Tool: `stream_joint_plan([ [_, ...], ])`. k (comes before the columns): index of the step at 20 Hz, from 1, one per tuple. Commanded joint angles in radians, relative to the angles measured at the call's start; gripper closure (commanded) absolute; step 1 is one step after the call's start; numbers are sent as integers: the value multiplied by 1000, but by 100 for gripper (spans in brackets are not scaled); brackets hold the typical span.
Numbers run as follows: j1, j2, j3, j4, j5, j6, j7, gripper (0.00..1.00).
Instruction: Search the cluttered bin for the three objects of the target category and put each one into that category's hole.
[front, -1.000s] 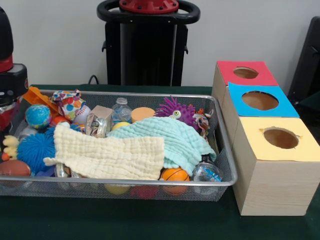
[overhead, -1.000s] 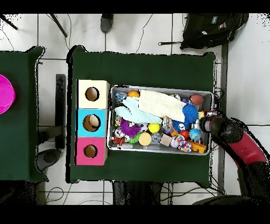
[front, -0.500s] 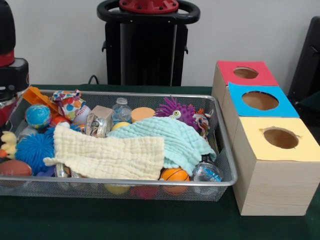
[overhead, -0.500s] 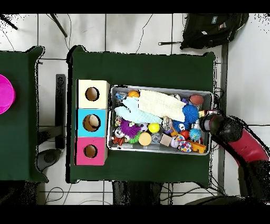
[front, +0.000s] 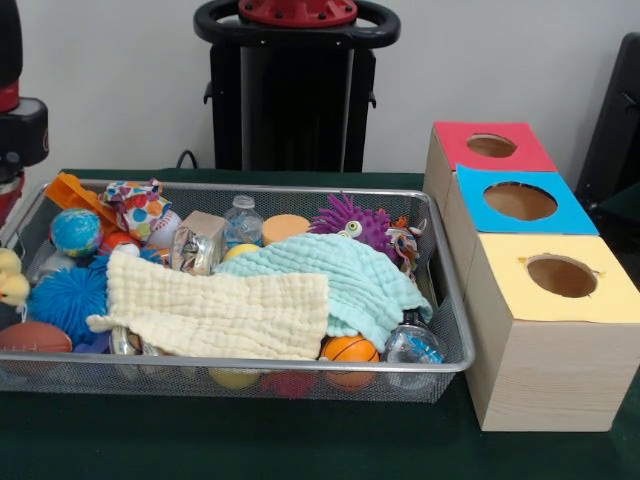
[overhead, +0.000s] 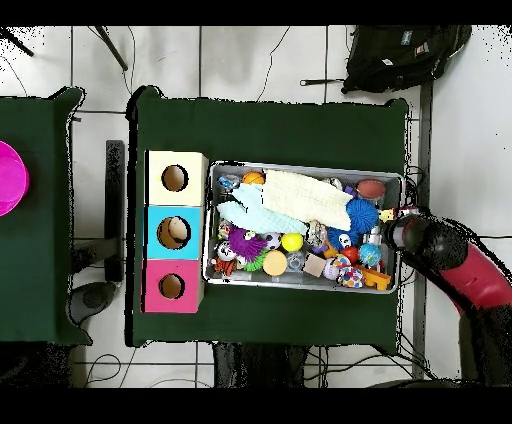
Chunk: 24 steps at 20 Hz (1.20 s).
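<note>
My tool (overhead: 397, 232) hangs at the end of the wire bin (front: 445, 290), just past its rim, and I cannot tell how it is set — only a small yellow plush toy (front: 12, 280) shows right under it at that edge. The target category isn't named, so I judge from the clutter: the balls, such as the orange one (front: 350, 350) at the front wall and the spiky blue one (front: 68, 297), look light and squashy, best taken across the middle. The cream cloth (front: 215, 310) and mint cloth (front: 340, 275) are limp and cover much of the bin — pinch a fold, and expect them to drag neighbours on the way to the three boxes (front: 545, 340) on the tabletop (front: 300, 440).
</note>
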Motion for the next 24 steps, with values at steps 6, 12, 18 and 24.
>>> stream_joint_plan([
  [6, 2, -24, 31, -20, -61, 134, -93, 100],
  [12, 5, -39, 40, -6, -54, 161, -94, 100],
  [18, 20, -47, 41, 3, -45, 174, -77, 100],
  [24, 37, -63, 38, 27, -39, 177, -53, 100],
])
